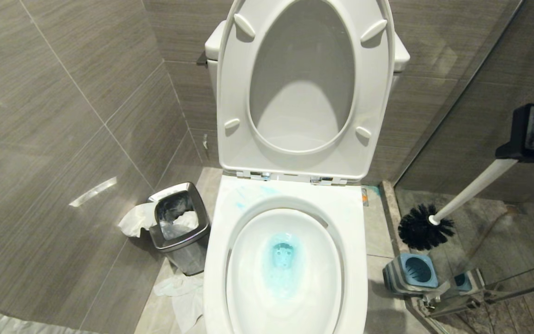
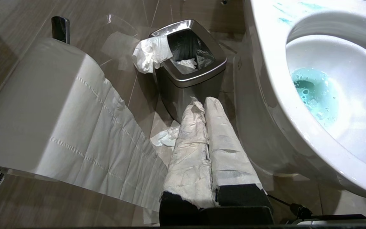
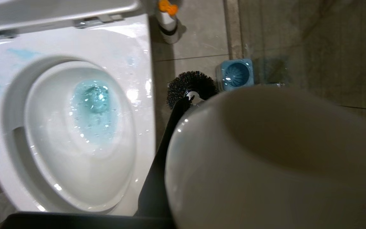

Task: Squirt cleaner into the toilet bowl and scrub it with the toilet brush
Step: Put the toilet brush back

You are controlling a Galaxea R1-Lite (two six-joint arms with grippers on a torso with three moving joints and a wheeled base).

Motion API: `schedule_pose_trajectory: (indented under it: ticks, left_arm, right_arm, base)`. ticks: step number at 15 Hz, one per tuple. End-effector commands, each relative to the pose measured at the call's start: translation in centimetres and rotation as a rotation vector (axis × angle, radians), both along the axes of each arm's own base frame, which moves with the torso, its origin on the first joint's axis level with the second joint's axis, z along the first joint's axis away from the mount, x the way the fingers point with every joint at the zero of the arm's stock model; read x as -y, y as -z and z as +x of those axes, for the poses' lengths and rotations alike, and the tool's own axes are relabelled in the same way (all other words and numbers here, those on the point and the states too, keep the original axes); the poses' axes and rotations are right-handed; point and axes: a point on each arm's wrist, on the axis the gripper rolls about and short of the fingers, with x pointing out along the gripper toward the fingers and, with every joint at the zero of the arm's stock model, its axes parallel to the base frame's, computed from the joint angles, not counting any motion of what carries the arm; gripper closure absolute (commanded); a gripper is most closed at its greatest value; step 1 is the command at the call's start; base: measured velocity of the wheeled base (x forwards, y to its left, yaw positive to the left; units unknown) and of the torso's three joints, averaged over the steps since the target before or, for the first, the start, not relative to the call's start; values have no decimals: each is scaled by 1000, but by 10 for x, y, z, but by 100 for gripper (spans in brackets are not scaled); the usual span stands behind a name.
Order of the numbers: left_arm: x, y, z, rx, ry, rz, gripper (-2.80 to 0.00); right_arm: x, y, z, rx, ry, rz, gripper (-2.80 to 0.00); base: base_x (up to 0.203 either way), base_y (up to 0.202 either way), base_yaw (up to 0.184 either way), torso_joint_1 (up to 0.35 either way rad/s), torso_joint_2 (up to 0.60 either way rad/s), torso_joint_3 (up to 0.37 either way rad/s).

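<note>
R gripper [image 1: 533,134] clamps toilet brush [image 1: 427,227] over blue holder [image 1: 413,271]

I see a steel bin [image 1: 180,227] lower left, stuffed with tissue [image 1: 135,219], more paper [image 1: 181,290] on the floor; a blue holder [image 1: 410,273] lower right.

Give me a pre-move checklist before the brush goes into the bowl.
1. Brush held by right tool: ok, handle runs through it.
2. Brush out of its holder: ok, bristle head hangs above it, beside the bowl.
3. Cleaner in bowl: ok, blue pool at the drain, smears on the back rim.
4. Seat and lid up: ok.
5. Left tool out of the way: ok, shut, held back from the bin.
6. Firmness of grip: cannot tell.
</note>
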Motion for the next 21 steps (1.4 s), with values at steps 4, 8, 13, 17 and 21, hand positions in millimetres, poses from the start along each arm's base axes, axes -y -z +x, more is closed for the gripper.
schedule_pose_trajectory:
  ticks: [4,8,13,17,21]
  left_arm:
    - [0,1,0,-3,1,0,0]
    - [0,1,0,-3,-1,0,0]
    - [0,1,0,-3,1,0,0]
    - [0,1,0,-3,-1,0,0]
    - [0,1,0,-3,-1,0,0]
  right_arm:
    - [20,58,20,-17,94,-43,0]
    - [46,78,32,-26,154,3,0]
    - [84,117,63,46,149,-29,0]
    - [106,155,92,0,149,-3,0]
    - [113,182,115,5,153,12,0]
  base:
    - [0,0,0,0,0,0]
    - [0,0,0,0,0,0]
    - [0,0,0,0,0,0]
    - [0,0,0,0,0,0]
    - [0,0,0,0,0,0]
